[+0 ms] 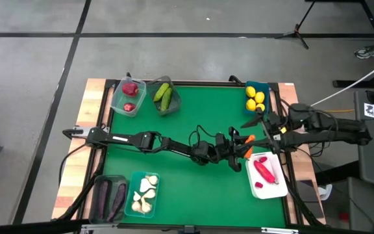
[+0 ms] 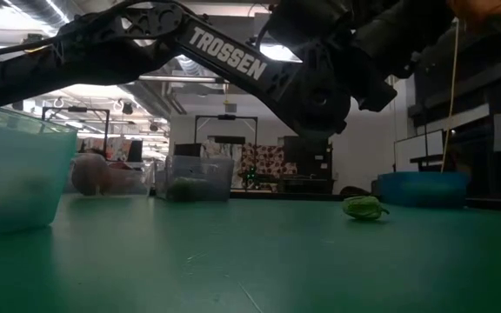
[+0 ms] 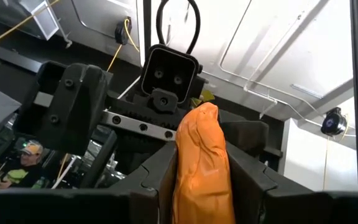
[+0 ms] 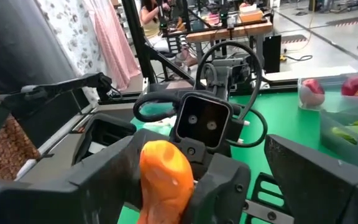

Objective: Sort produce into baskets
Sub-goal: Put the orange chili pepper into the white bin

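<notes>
An orange carrot (image 3: 197, 162) is held above the green mat at the table's right middle; it also shows in the high view (image 1: 247, 139). My left gripper (image 1: 240, 147) reaches across from the left and is shut on it. My right gripper (image 1: 254, 129) faces it from the right and is open. One of its fingers (image 4: 316, 180) stands wide of the carrot's free end (image 4: 163, 174), touching nothing. Red fruits (image 1: 130, 91), cucumbers (image 1: 163, 96), lemons (image 1: 255, 99), red peppers (image 1: 263, 170), eggplants (image 1: 108, 195) and garlic (image 1: 145, 194) lie in their containers. My left gripper pinches the carrot's sides (image 3: 194, 186) between its two fingers (image 3: 160, 180). The fingers come slanting up from the table's left and lie along the carrot. The carrot's free end (image 3: 205, 115) sticks out past the fingertips toward my right gripper. It is lifted clear of the mat.
Containers line the mat's far edge and near left corner, and a white tray (image 1: 273, 187) lies at the near right, just below the grippers. A small green piece (image 2: 364, 207) lies on the mat. The mat's middle (image 1: 193, 188) is bare.
</notes>
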Controlling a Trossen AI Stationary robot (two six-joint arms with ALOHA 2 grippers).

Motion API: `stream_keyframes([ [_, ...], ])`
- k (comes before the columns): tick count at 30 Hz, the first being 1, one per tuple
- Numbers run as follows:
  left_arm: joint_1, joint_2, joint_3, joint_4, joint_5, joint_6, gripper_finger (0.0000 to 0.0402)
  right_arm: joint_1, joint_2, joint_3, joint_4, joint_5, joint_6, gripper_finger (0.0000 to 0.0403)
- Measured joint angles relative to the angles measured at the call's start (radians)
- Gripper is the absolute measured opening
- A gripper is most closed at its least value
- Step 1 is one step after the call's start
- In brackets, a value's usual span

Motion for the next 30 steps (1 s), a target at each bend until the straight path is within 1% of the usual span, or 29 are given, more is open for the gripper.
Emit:
stream_keyframes([
  [4,0.000,0.000,0.000,-0.001,0.000,0.000,0.0109,0.000,0.003,0.000,0.010,-0.001,0.013,0.0344],
  [7,0.000,0.000,0.000,-0.001,0.000,0.000,0.0109,0.000,-0.006,0.000,0.011,-0.001,0.013,0.0317],
  [10,0.000,0.000,0.000,-0.001,0.000,0.000,0.0109,0.000,-0.013,0.000,0.012,0.000,0.013,0.0275],
  [20,0.002,0.000,0.000,0.002,-0.011,0.000,0.0109,0.001,-0.014,0.000,0.015,-0.018,0.019,0.0112],
  [24,0.002,0.000,0.000,0.002,-0.011,0.002,0.0109,0.001,-0.014,0.001,0.016,-0.030,0.020,0.0059],
  [27,0.002,0.000,0.000,0.002,-0.011,0.002,0.0109,0.001,-0.014,0.001,0.016,-0.030,0.019,0.0040],
  [30,0.002,0.000,0.000,0.001,-0.010,0.002,0.0109,0.001,-0.014,0.001,0.015,-0.030,0.020,0.0041],
])
